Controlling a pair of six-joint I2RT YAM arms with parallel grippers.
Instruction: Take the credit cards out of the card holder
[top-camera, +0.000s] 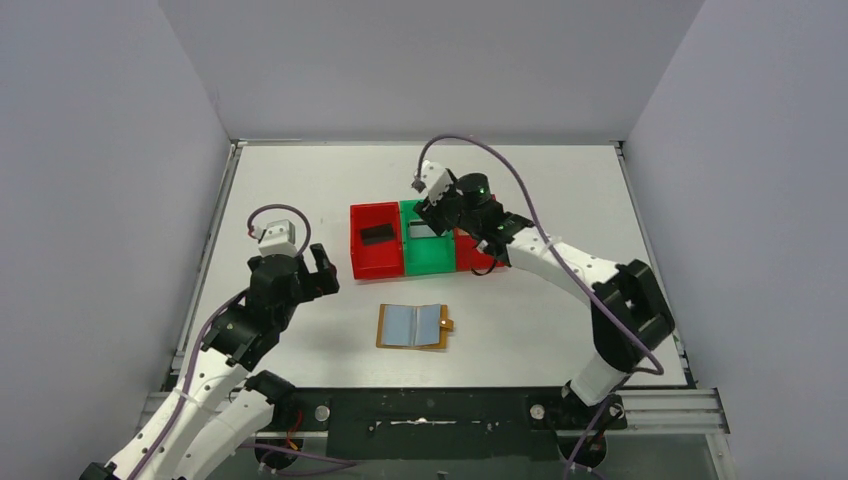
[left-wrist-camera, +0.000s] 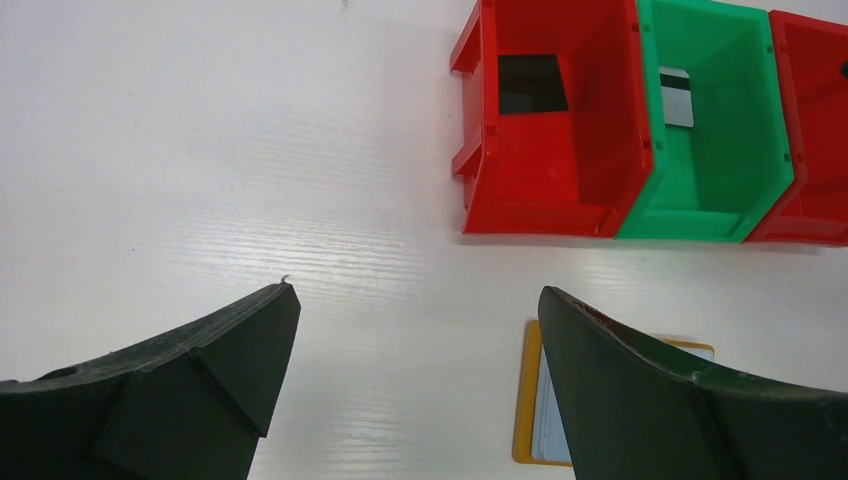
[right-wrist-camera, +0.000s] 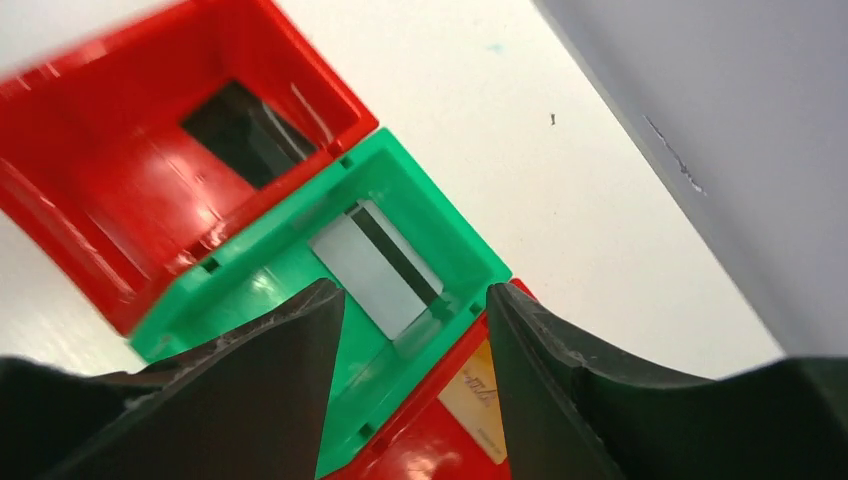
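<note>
white counter (top-camera: 300, 180) inside a plain grey-walled booth, nothing fancy. the card holder (top-camera: 412, 326) lies open and flat near the front of it, between the two arms and just in front of the row of bins.

handling-wise, i'd guess it's really light and thin, with a soft, bendy cover. on that smooth top it'll probably skate away the moment you tug on it. so pin one panel down with one arm and pull from the other. any card in there would be stiff, slick and thin, so pinch it by an exposed edge, not the face.

looks: orange-tan border, two pale blue-grey panels side by side, little tab sticking out on the right in the top view. can't tell if a card sits in those panels.

your left end effector (left-wrist-camera: 418, 292) hangs spread wide and empty, just left of the holder. your right end effector (right-wrist-camera: 415, 290) is over the green bin (top-camera: 428, 250), jaws apart, nothing between them. a grey card (right-wrist-camera: 375, 270) lies in that bin, a dark card (left-wrist-camera: 530, 83) in the left red bin (left-wrist-camera: 560, 170).
</note>
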